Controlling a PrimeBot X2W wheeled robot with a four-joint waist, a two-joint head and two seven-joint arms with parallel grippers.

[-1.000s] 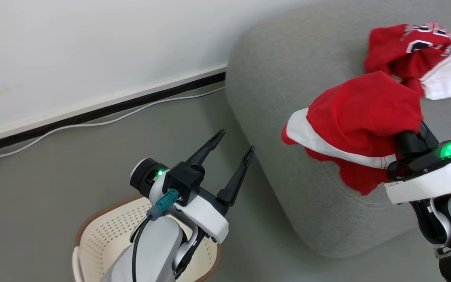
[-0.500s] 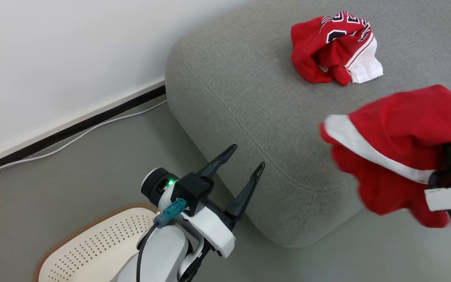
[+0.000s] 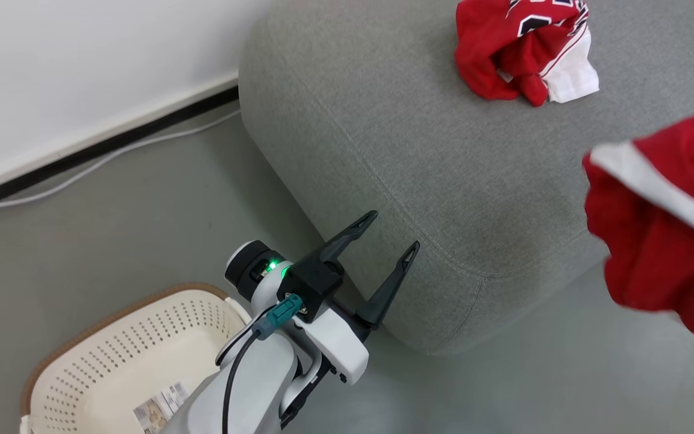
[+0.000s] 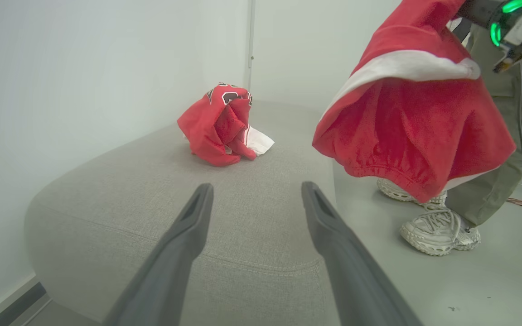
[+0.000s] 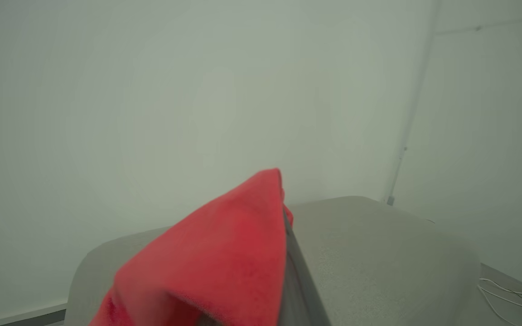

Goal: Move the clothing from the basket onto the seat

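A crumpled red garment [image 3: 522, 54] with white trim and navy letters lies on the grey seat [image 3: 443, 181], also visible in the left wrist view as the garment [image 4: 224, 127] on the seat [image 4: 243, 199]. A second red garment [image 3: 666, 241] with a white band hangs at the right, by the seat's near corner. My right gripper [image 5: 288, 235] is shut on it, and the red cloth [image 5: 224, 258] drapes over its fingers. My left gripper [image 3: 394, 230] is open and holds nothing, just off the seat's edge, to the right of the cream basket [image 3: 112, 301].
A person's legs and pale shoes [image 4: 437, 226] stand on the floor beside the seat, behind the hanging garment [image 4: 415, 127]. A white cable [image 3: 100, 163] runs along the wall's dark skirting. A paper label [image 3: 157, 407] lies on the basket's floor.
The head view has swung, so the picture has shifted. The held garment has slid to the right edge and my right wrist has left the head view. My left gripper stays open.
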